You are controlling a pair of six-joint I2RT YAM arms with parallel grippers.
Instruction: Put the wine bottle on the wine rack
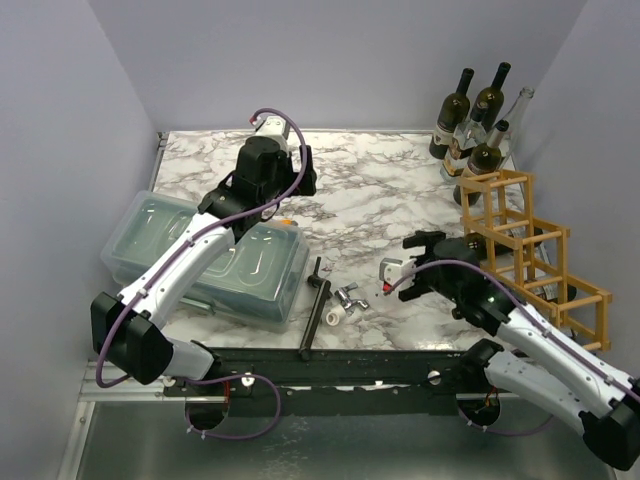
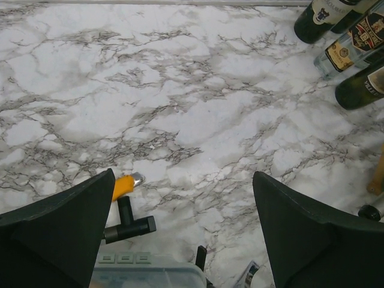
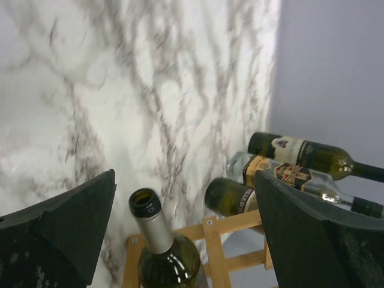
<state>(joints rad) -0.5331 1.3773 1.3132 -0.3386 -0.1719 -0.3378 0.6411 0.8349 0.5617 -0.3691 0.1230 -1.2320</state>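
Right pincer [image 3: 185, 180] gapes wide, empty, near the wine bottle [image 3: 167, 255], olive-green glass with silver-foiled neck, resting in the pale wooden wine rack [image 3: 231, 223] at six o'clock.

A robot test cell in a laboratory is shown. A marble-patterned table [image 1: 380, 190] is boxed in on three sides by plain pale walls [image 1: 330, 60]. Two robot arms, the left arm [image 1: 190, 260] and the right arm [image 1: 540, 335], are bolted to a black rail [image 1: 330, 365] at the near edge, and purple cables [image 1: 283, 118] are looped along them. Wine bottles [image 1: 475, 125], a wooden wine rack [image 1: 530, 250] and a clear plastic bin [image 1: 215, 260] are set out on the tabletop.
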